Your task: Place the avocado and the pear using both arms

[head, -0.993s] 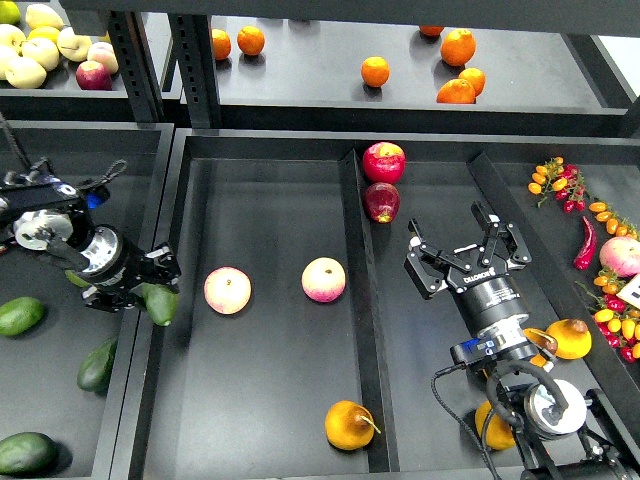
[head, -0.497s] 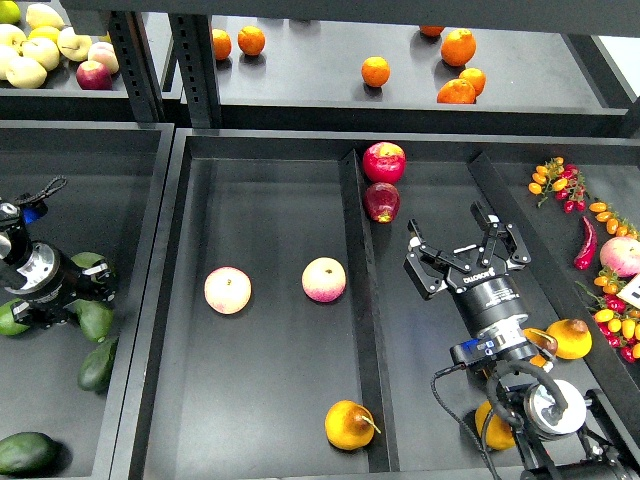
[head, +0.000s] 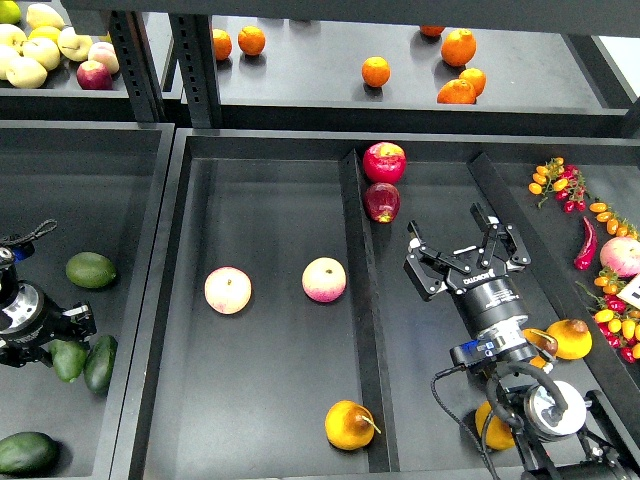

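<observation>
— Step in hand?

— Probably setting down the avocado (head: 68, 362). Lying low in the left tray (head: 140, 300), right under the left gripper (head: 66, 338), touching or nearly touching a second avocado (head: 100, 362).

— Pinched or let go?

— Cannot tell. Too dark and too close to the edge to separate the fingers.

— And the pear (head: 350, 425)?

— Resting in the middle tray (head: 262, 145), left compartment, near side, just beside the divider (head: 362, 330), stem pointing toward it. Nothing touching it.

— Right gripper (head: 468, 256)?

— Spread wide, empty. Hovering over the right compartment, across the divider from the pear and well apart from it.

— Progress, then?

— Hard to call. Avocado side seemingly near done; pear side either finished or not begun, judging only by the empty claw.

— Next move?

— For the left: confirm release, then lift straight up, without nudging the neighbouring avocado. For the right, if going for the pear: swing back over the divider, come down from above with fingers either side of the body, clear of the stem.

— Risks?

— Round fruit, likely to roll on a glancing touch. Little room on the pear's divider side for a finger. Two apples (head: 228, 290) farther up the same compartment, out of the way.
</observation>
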{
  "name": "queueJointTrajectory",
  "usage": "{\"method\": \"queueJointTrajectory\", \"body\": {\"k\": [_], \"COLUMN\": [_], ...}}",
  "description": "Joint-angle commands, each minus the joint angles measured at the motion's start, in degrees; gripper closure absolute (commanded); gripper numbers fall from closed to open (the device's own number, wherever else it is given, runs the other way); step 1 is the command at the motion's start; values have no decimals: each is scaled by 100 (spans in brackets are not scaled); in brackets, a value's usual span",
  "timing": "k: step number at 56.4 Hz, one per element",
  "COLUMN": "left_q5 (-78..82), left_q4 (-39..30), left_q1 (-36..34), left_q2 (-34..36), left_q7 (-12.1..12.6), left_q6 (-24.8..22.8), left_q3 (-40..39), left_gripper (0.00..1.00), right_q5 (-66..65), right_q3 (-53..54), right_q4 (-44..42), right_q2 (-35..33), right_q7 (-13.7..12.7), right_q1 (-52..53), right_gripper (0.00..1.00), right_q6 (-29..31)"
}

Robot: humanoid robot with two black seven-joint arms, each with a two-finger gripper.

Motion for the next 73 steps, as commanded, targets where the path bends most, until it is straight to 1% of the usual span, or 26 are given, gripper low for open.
{"method": "queueJointTrajectory", "body": {"k": [1, 7, 17, 23, 29, 34, 41, 43, 49, 57, 63, 68, 73], "left_q5": [104, 193, 193, 201, 193, 193, 184, 175, 157, -97, -878, -1722, -2452], "left_q4": [11, 29, 64, 64, 64, 64, 55, 38, -24, -121, -86, -42, -103], "left_q1": [92, 118, 180, 215, 250, 233, 154, 48, 4, 83, 382, 610, 1084], "left_q2": [-38, -38, -73, -90, -108, -108, -99, -12, 313, 902, 1263, 1351, 1421], "left_q7": [1, 1, 1, 1, 1, 1, 1, 1, 1, 1, 1, 1, 1], "left_q6": [0, 0, 0, 0, 0, 0, 0, 0, 0, 0, 0, 0, 0], "left_q3": [-14, -23, -40, -49, -49, -49, -84, -259, -717, -1745, -2597, -3344, -4257], "left_gripper": [48, 41, 35, 30, 23, 14, 8, 6, 5, 3, 2, 2, 2], "right_q5": [0, 0, 0, 0, 0, 0, 0, 0, 0, 0, 0, -26, -35], "right_q3": [0, 0, 0, 0, 0, 0, 0, 0, -44, -210, -483, -632, -817], "right_q4": [1, 1, 1, 1, 1, -8, -8, -8, -8, -17, -17, -17, -17], "right_q2": [0, 0, 0, 0, 0, 0, 0, 0, 0, 0, 0, 0, 0], "right_q7": [0, 0, 0, 0, -9, -9, -9, -9, -9, -35, -44, -44, -62], "right_q1": [-1, -1, -10, -10, -10, -10, -10, -10, -10, -98, -142, -142, -177], "right_gripper": [0, 0, 0, 0, 0, 0, 0, 0, 0, 0, 0, 0, 0], "right_q6": [8, 8, 8, 8, -1, -1, -1, -1, -18, -36, -36, -36, -45]}}
